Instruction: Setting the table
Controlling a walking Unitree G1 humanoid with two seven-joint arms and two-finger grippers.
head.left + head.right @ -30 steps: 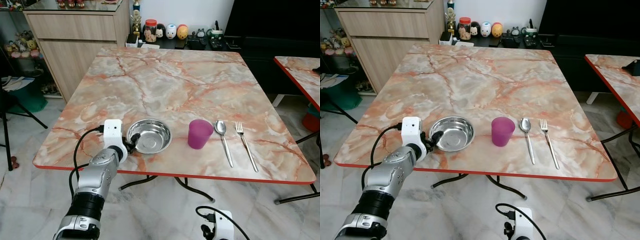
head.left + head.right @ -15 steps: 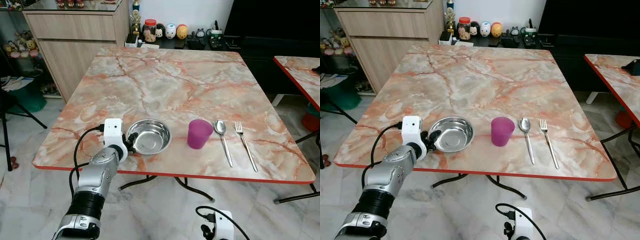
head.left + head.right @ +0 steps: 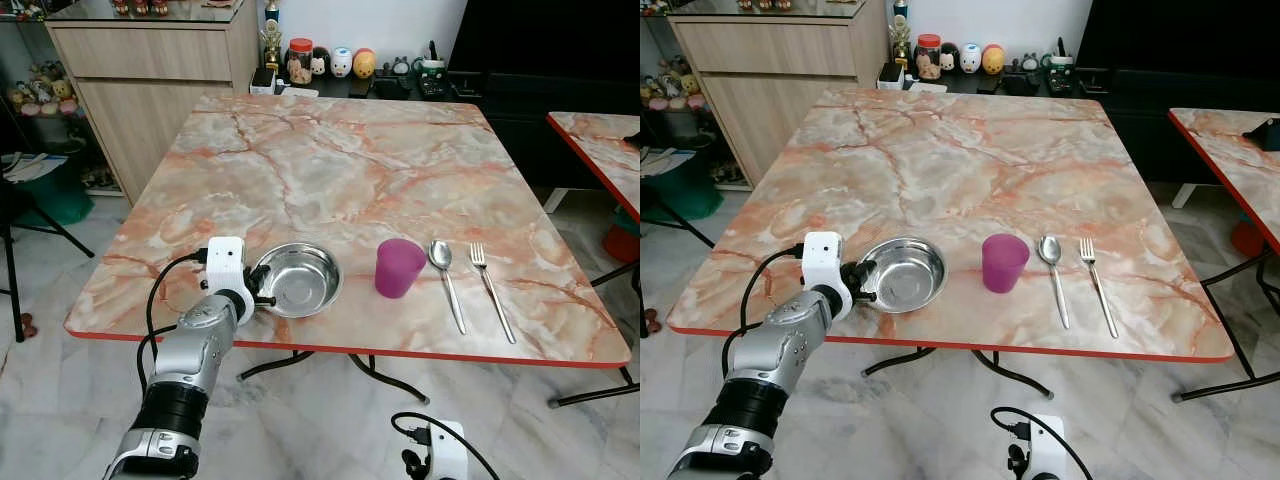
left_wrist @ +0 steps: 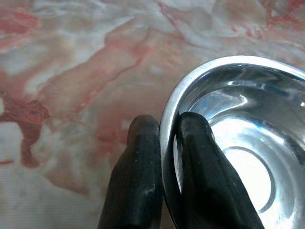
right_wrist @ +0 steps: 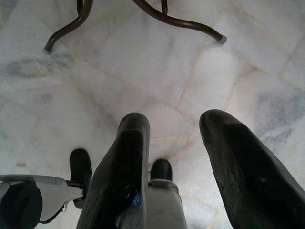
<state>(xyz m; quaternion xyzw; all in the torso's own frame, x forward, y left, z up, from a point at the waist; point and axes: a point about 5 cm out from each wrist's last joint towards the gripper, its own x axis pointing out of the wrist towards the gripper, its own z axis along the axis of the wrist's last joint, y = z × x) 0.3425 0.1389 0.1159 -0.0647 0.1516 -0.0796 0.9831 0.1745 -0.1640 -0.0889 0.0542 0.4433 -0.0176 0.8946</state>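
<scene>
Room: marble-top table [image 3: 330, 170], red edge, dark metal legs, on pale marble-tile floor [image 5: 248, 57].
Wooden cabinet [image 3: 150, 80] ahead on my left, white wall [image 3: 370, 22] behind, figurines [image 3: 340, 62] on a low dark shelf, second table [image 3: 600, 150] right.

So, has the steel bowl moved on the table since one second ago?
Yes, slightly. The steel bowl, pinched at its rim by the left pincer, has slid toward the table's near edge.
</scene>
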